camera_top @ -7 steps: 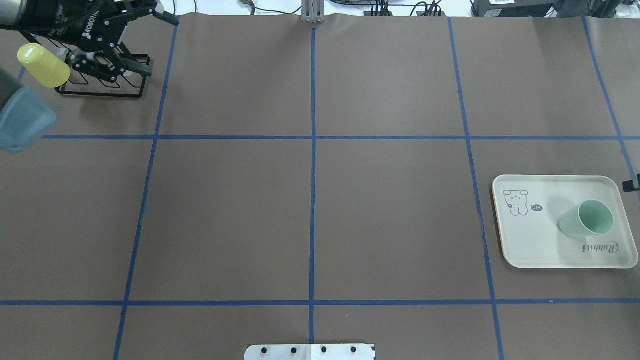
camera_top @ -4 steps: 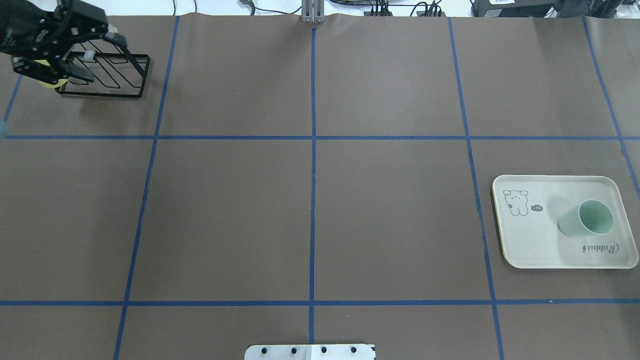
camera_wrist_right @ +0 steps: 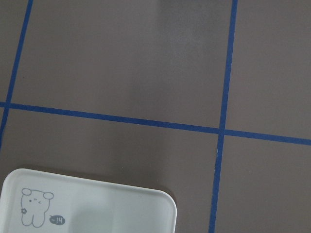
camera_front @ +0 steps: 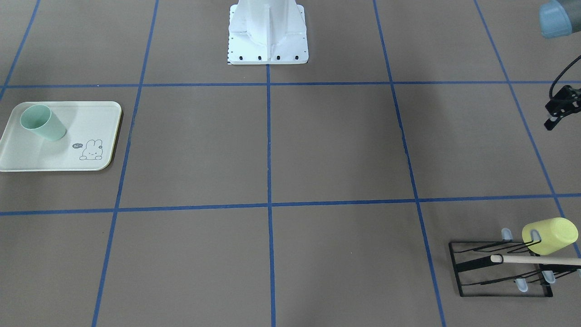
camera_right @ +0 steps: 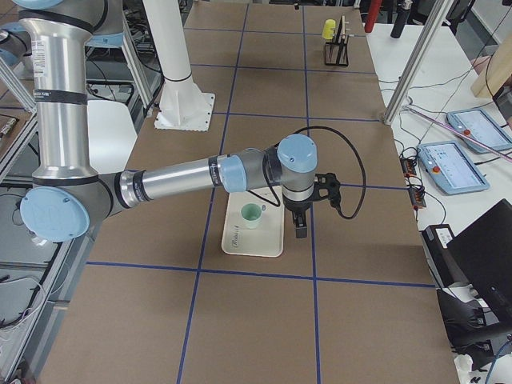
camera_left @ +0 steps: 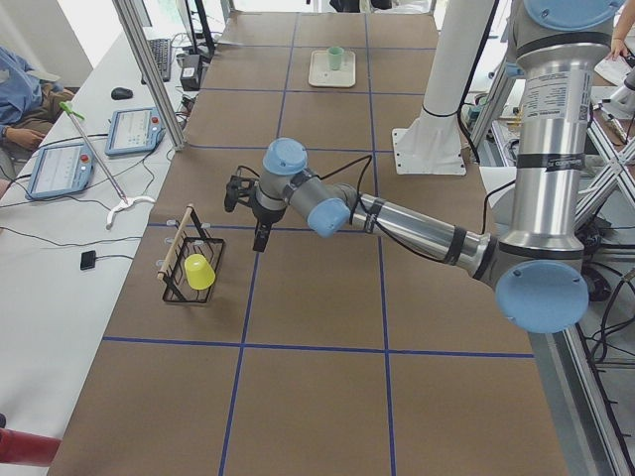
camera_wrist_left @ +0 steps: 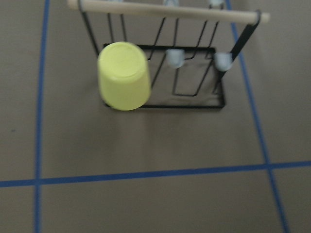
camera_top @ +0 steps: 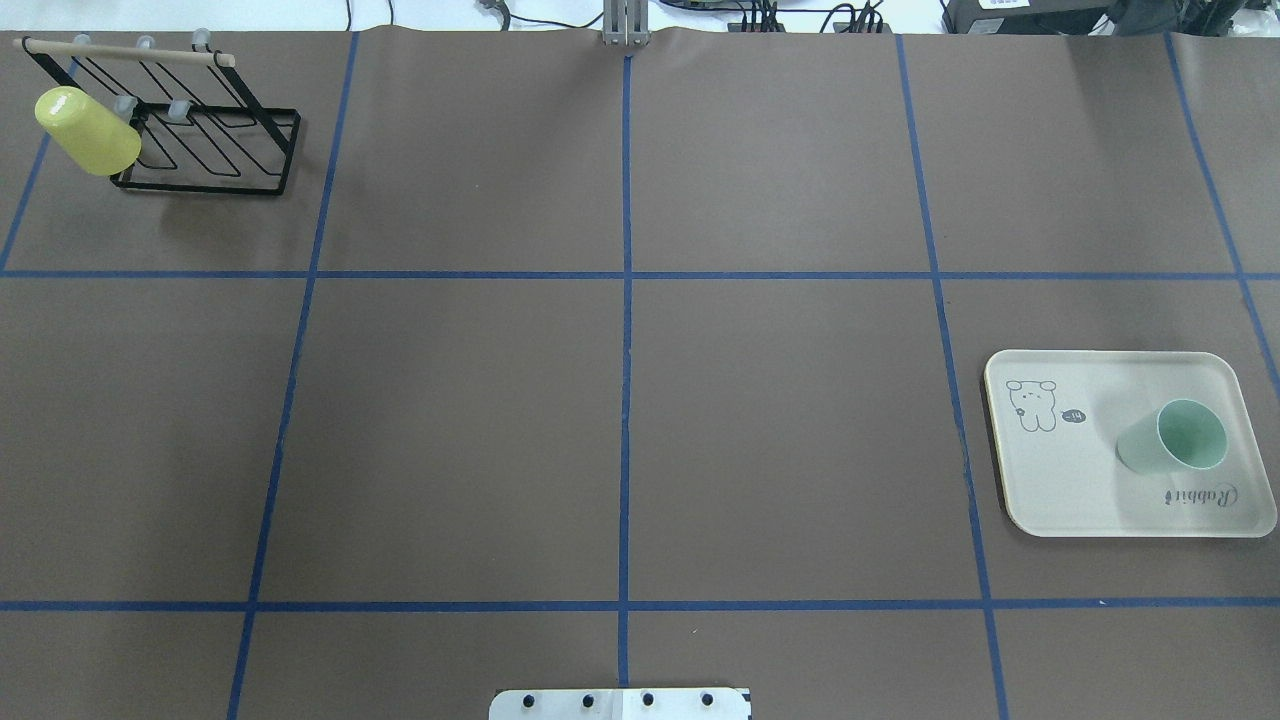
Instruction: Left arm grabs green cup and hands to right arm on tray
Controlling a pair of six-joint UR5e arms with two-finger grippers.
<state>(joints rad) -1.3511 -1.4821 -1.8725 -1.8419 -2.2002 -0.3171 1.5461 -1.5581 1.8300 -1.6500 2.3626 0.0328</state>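
The left arm (camera_left: pixel 397 220) has backed off the rack (camera_top: pixel 205 140). The green cup (camera_top: pixel 1175 438) sits on the tray (camera_top: pixel 1050 480), so the job looks done. Its fingers (camera_left: pixel 260 238): I cannot tell.

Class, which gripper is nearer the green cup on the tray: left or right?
Right. The right gripper hangs just beside the tray holding the green cup; the left gripper is at the table's other end, by the rack.

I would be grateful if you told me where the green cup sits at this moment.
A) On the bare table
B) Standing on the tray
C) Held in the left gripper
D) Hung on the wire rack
B: the green cup stands mouth-up on the tray, beside its Rabbit script.
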